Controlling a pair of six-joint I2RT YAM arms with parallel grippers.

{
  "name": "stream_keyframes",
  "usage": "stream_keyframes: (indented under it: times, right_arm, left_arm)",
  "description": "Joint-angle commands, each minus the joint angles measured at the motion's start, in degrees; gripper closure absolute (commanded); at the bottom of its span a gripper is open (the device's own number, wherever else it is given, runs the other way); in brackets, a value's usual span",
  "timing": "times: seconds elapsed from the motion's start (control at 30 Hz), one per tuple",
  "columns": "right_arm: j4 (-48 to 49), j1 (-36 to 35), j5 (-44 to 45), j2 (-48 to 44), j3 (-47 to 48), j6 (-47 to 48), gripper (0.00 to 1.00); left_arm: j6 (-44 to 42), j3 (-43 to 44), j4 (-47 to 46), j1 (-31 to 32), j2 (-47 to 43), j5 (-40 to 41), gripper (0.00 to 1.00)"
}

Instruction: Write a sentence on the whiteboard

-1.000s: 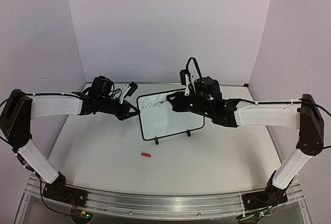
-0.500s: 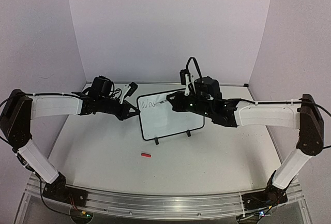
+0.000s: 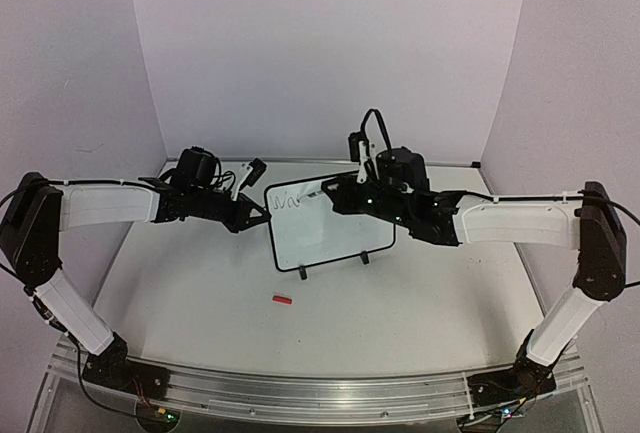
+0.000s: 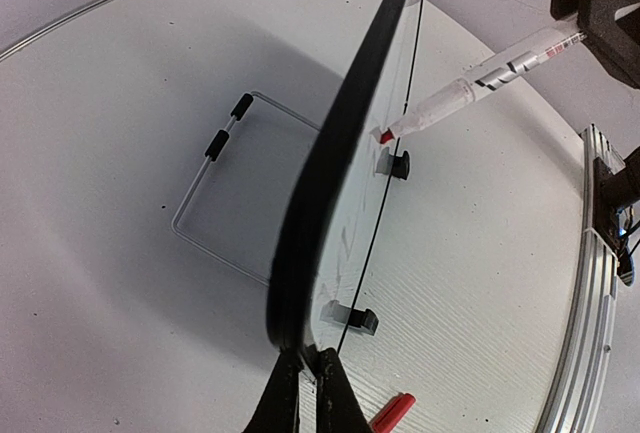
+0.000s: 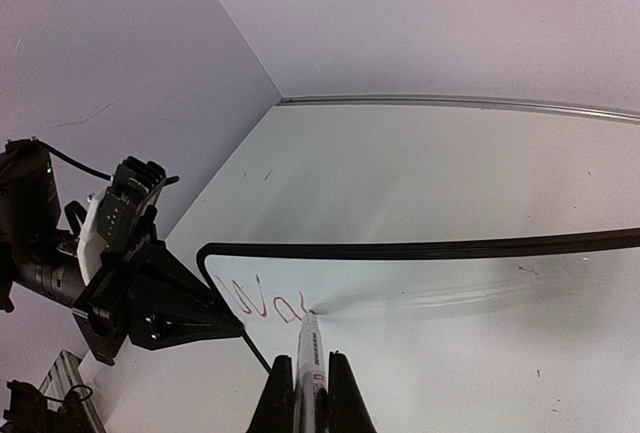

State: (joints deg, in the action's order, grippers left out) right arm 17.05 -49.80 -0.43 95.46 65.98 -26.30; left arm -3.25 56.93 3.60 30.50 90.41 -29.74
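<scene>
on the white table (image 3: 200, 293), upright black-framed whiteboard (image 3: 322, 238) bearing short red scrawl (image 5: 262, 303).

Soft even light; blurred whiteboard (image 4: 322, 188) edge.

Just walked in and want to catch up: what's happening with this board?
The left gripper pinches the whiteboard by its edge, steadying it as it stands on the table. The right gripper holds a marker with its tip on the board's upper corner, beside a short scrawl. A red cap lies in front.
</scene>
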Motion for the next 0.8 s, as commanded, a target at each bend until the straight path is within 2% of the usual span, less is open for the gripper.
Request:
stream_keyframes:
  times: [0.0, 0.4, 0.77]
  right_arm:
    - [3.16, 0.28, 2.18, -1.77, 0.14, -0.5, 1.0]
    - [3.16, 0.28, 6.2, -3.15, -1.98, -0.85, 1.0]
    - [3.16, 0.24, 4.42, -3.09, -1.66, -0.79, 1.0]
  left_arm:
    - [-3.25, 1.05, 2.44, 0.08, 1.29, 3.9, 1.0]
    - [-3.26, 0.9, 2.38, 0.09, 1.24, 3.99, 1.0]
    - [-3.2, 0.81, 2.56, 0.11, 0.82, 4.01, 1.0]
